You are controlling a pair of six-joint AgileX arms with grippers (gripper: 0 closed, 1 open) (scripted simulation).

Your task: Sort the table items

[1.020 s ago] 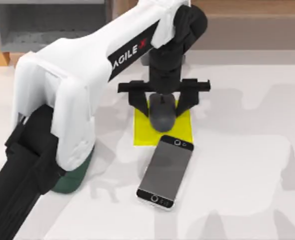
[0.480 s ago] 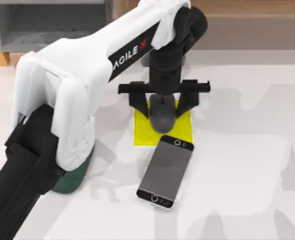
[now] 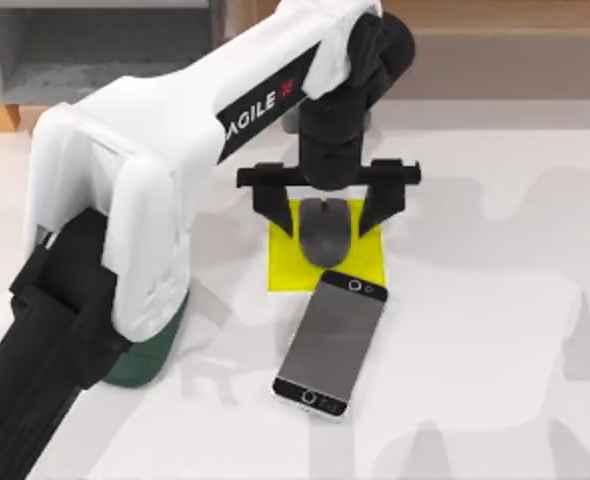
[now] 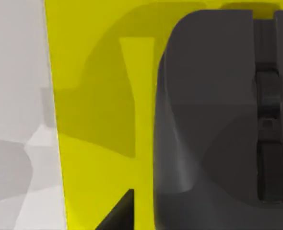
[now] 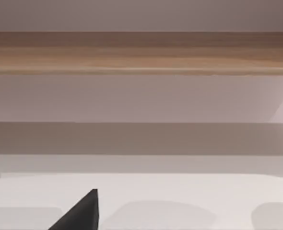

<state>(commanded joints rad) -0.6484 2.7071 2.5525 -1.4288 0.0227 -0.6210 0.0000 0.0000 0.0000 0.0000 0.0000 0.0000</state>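
Top view: left claw (image 3: 327, 212), fingers spread wide, straddles the smooth oval dark grey mouse (image 3: 325, 232), which lies on a flat yellow square mat (image 3: 280, 262) directly beneath. Just below, the slim glossy smartphone (image 3: 331, 341) overlaps the mat's edge on the white worktop (image 3: 495, 330). The arm reads "AGILE".

Left wrist view: the mouse (image 4: 218, 110), its scroll wheel visible, lies on the yellow mat (image 4: 98, 115).

Right wrist view: a dark tip of the right claw (image 5: 81, 213), whose state I cannot tell, shows before a wooden ledge (image 5: 141, 52).
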